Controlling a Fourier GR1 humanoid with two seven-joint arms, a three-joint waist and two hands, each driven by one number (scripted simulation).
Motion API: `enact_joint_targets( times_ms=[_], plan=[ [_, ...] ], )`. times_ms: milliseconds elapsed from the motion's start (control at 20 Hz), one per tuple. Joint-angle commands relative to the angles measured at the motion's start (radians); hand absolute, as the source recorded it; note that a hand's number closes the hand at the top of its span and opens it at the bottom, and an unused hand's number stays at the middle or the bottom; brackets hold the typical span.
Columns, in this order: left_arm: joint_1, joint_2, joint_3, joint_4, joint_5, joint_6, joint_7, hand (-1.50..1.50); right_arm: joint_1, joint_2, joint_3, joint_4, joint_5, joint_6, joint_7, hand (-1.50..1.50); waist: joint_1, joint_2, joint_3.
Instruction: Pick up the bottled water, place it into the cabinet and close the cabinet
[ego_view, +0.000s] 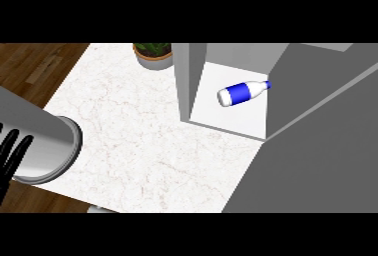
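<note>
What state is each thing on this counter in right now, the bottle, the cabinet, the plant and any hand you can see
Bottled water: lying on its side inside the cabinet, held by no hand.
Cabinet: open, door swung out at the view's right.
Potted plant: upright on the counter, left of the cabinet.
Left hand: at the view's left edge, fingers straight, holding nothing.
Right hand: not in view.

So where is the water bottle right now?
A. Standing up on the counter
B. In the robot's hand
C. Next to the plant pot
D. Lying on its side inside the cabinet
D. The water bottle, white with a blue band, lies tipped over on the white floor of the open cabinet, with no hand on it.
</note>
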Motion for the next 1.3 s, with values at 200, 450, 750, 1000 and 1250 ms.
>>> enact_joint_targets(
  times_ms=[200, 450, 750, 1000, 1250],
  plan=[
    [-0.017, 0.011, 0.011, 0.004, 0.007, -0.021, 0.003, -1.5, -0.017, 0.074, 0.13, 0.043, -0.082, -0.01, 0.065, 1.5, 0.029, 0.036, 0.005],
    [-0.031, 0.01, 0.01, 0.003, 0.01, -0.03, 0.004, -1.5, -0.02, 0.089, 0.106, 0.062, -0.125, -0.018, 0.062, 1.5, 0.051, 0.049, 0.006],
    [-0.029, 0.016, 0.012, 0.003, 0.008, -0.03, 0.008, -1.5, -0.045, 0.127, 0.031, 0.074, -0.126, -0.071, 0.093, 1.5, 0.044, 0.044, 0.009],
    [-0.029, 0.019, 0.01, 0.023, 0.003, -0.044, 0.01, -1.5, -0.152, 0.124, -0.038, 0.103, -0.072, -0.073, 0.161, 1.5, 0.043, 0.038, 0.006],
    [-0.045, 0.017, 0.014, 0.032, 0.008, -0.04, 0.013, -1.5, -0.272, 0.156, -0.059, 0.184, -0.074, -0.091, 0.261, 1.5, 0.039, 0.035, 0.007]
  ],
)
